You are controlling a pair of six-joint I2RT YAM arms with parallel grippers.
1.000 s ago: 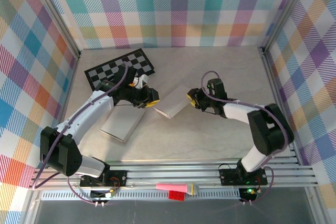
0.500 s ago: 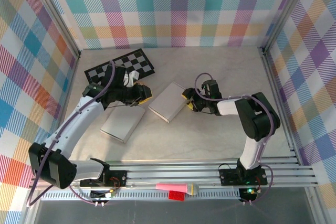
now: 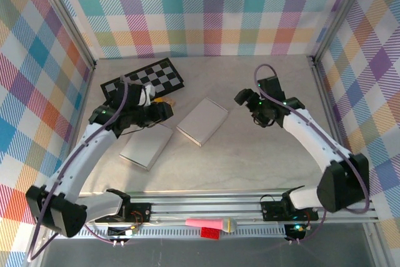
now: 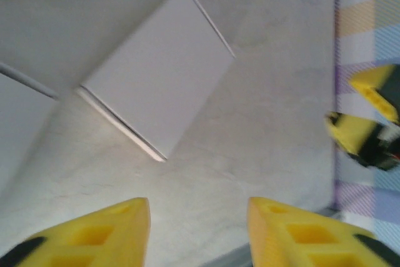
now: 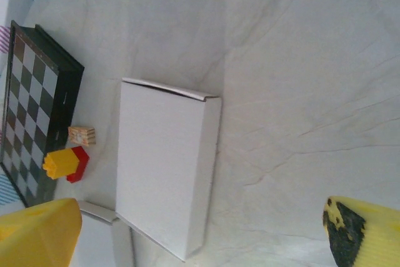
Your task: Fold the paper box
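Two white boxes are recorded lying flat: the box just right of the chessboard, a second box on its near side. The left gripper, at the chessboard's near edge, is parted and empty; the right gripper, well right of it, is spread wide, empty.

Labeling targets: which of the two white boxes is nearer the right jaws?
The centre box, mid-table; the other box lies further left.

Second box cut off beside the right pincer, tan block beyond it too small to read
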